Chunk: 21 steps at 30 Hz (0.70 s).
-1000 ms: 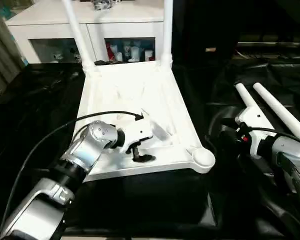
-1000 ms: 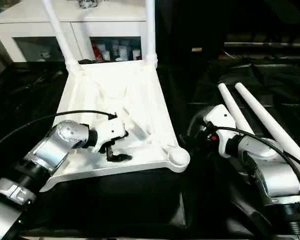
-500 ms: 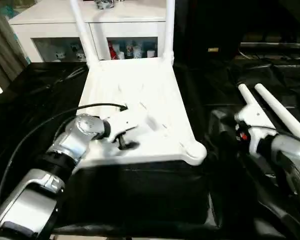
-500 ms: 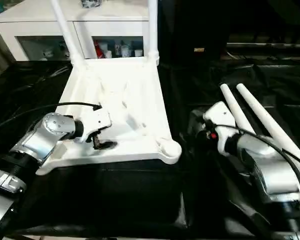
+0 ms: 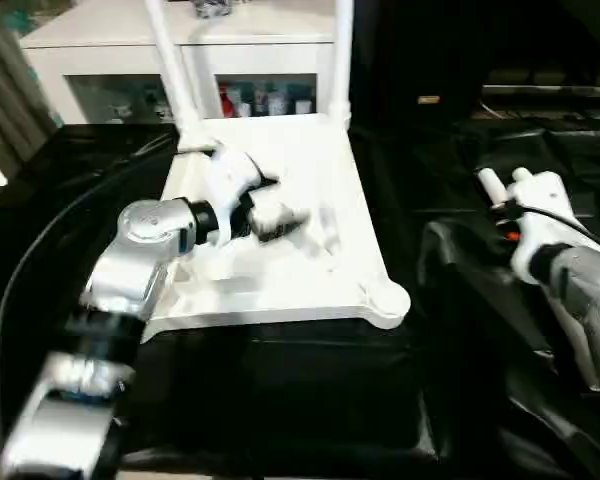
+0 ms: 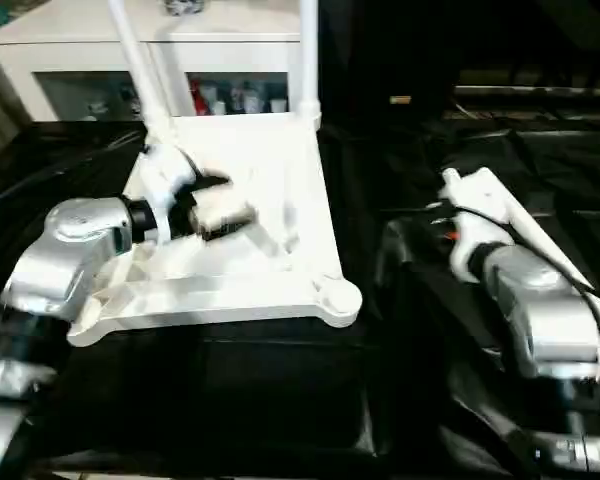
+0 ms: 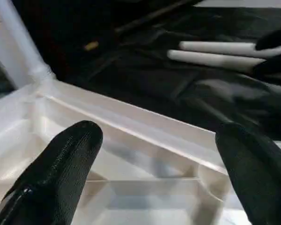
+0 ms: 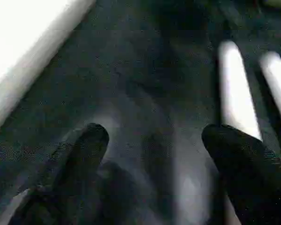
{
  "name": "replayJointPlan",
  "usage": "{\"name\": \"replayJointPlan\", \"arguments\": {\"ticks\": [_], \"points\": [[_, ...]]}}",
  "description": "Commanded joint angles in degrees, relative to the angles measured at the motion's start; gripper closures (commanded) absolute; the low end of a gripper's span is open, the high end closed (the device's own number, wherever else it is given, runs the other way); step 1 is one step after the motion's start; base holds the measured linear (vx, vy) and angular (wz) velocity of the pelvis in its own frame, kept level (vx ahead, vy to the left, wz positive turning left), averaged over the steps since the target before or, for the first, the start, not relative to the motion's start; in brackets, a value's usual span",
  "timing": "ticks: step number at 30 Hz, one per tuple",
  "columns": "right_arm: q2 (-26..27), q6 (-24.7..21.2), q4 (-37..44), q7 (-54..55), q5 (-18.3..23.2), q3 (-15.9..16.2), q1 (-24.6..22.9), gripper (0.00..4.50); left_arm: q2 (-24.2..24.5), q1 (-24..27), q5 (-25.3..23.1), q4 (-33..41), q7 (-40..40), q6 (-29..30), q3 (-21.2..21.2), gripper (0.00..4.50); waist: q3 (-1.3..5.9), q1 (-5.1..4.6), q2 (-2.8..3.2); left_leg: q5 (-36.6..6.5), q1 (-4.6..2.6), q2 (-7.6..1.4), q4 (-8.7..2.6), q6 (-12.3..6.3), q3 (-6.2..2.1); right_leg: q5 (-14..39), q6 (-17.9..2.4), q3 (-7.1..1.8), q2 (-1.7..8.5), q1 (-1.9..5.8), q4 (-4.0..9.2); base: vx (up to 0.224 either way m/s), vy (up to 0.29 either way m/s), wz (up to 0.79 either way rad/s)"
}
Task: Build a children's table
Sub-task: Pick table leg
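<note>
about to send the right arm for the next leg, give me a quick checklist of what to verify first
1. Right gripper open and empty: ok, both fingers spread over the black cloth.
2. Loose legs within reach of the right arm: ok, two lie side by side on the cloth just ahead of that gripper.
3. Left gripper free: ok, open over the tabletop, holding nothing.
4. Two legs already seated: ok as far as seen, both stand upright in the far corner sockets.
5. Near right socket empty for the next leg: ok.
6. Near left socket empty: cannot tell, the left arm covers it.
</note>
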<state>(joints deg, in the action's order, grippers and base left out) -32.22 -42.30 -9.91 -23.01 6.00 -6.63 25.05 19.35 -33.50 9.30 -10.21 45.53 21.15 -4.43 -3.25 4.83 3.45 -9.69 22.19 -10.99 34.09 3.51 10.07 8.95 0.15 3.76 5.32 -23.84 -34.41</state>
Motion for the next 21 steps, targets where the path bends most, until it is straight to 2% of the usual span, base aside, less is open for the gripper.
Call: {"name": "replayJointPlan", "arguments": {"ticks": [1,2,3,4,6,7,8,12,15,16,21], "points": [[-0.97,-1.70,-1.63,1.46,-1.39,-0.23,1.63,0.53,0.90,1.13,-0.33,2.92,0.63,1.77,-0.95,0.03,4.31,0.13,-1.38,-9.82,-0.80,-1.00,-3.29,-2.04,0.02,17.54,-11.01,-1.75,2.17,3.05,4.25,0.000,0.000,0.00],[-2.30,-2.51,-5.53,2.55,-2.72,0.13,3.68,0.53,1.36,3.18,-0.60,6.76,1.52,3.39,-2.87,0.03,4.33,0.13,-1.38,-9.86,-0.76,-0.98,-3.30,-1.89,-0.06,17.81,-10.61,-1.78,2.15,3.12,4.09,0.000,0.000,0.00],[-3.68,-2.79,-10.07,3.09,-3.69,0.32,5.97,0.53,1.43,5.08,-0.22,10.50,2.11,5.43,-4.53,0.03,4.25,0.11,-1.88,-9.77,-0.78,-1.20,-3.43,-1.72,-0.11,18.55,-10.69,-1.68,2.32,3.13,4.13,0.000,0.000,0.00],[-4.22,-2.79,-12.15,3.11,-3.97,0.36,7.00,0.53,1.46,5.85,0.43,12.24,2.18,6.61,-5.16,0.03,4.31,0.19,-1.78,-9.89,-1.05,-1.20,-3.28,-1.75,0.01,18.36,-10.97,-1.78,2.28,2.94,4.13,0.000,0.000,0.00],[-4.52,-2.39,-13.66,3.25,-4.08,0.17,7.74,0.53,1.57,6.30,0.85,13.28,2.30,7.26,-5.59,0.03,4.10,0.23,-1.80,-9.87,-0.69,-1.00,-3.21,-1.89,0.14,18.24,-11.05,-1.77,2.14,3.03,4.13,0.000,0.000,0.00],[-4.74,-2.14,-14.78,3.42,-4.15,-0.01,8.30,0.53,1.64,6.61,1.06,13.97,2.29,7.71,-5.91,0.03,4.13,0.34,-1.75,-10.12,-0.82,-0.98,-3.15,-1.93,0.20,18.54,-10.79,-1.79,2.11,2.91,4.23,0.000,0.000,0.00],[-4.98,-2.28,-15.99,3.46,-4.16,-0.21,8.92,0.53,1.71,6.82,1.14,14.63,1.99,8.37,-6.26,0.03,4.07,0.20,-2.15,-10.57,-0.69,-0.87,-3.17,-1.99,0.24,19.11,-10.30,-1.73,2.01,3.00,4.34,0.000,0.000,0.00],[-6.38,-1.97,-20.77,3.43,-4.69,-0.11,10.63,0.53,2.45,7.43,1.59,16.95,3.05,10.29,-7.78,0.03,4.15,0.28,-2.19,-10.56,-0.75,-0.84,-3.08,-1.77,0.18,19.31,-10.06,-1.68,2.03,3.06,4.26,0.000,0.000,0.00],[-6.91,-4.48,-26.07,0.49,-3.56,-0.03,12.56,0.53,3.07,7.75,2.57,19.87,4.32,13.15,-8.73,0.03,4.28,0.18,-2.11,-10.17,-0.66,-0.85,-3.02,-1.86,0.10,17.92,-10.80,-1.58,1.94,3.16,3.91,0.000,0.000,0.00],[-7.03,-5.03,-27.46,-0.64,-3.29,0.21,12.76,0.53,3.40,7.83,2.66,20.50,4.85,13.56,-9.23,0.03,4.12,0.16,-2.07,-10.68,-0.54,-0.87,-3.02,-1.96,0.10,18.21,-11.05,-1.52,1.97,3.19,4.03,0.000,0.000,0.00],[-7.10,-6.48,-32.93,-3.85,-1.80,-0.26,14.15,0.53,4.00,8.06,3.14,22.02,5.12,14.87,-10.29,0.03,4.10,0.22,-2.28,-11.44,-0.60,-0.78,-2.77,-2.04,0.24,19.94,-10.82,-1.51,1.93,3.06,4.20,0.000,0.000,0.00]]}}
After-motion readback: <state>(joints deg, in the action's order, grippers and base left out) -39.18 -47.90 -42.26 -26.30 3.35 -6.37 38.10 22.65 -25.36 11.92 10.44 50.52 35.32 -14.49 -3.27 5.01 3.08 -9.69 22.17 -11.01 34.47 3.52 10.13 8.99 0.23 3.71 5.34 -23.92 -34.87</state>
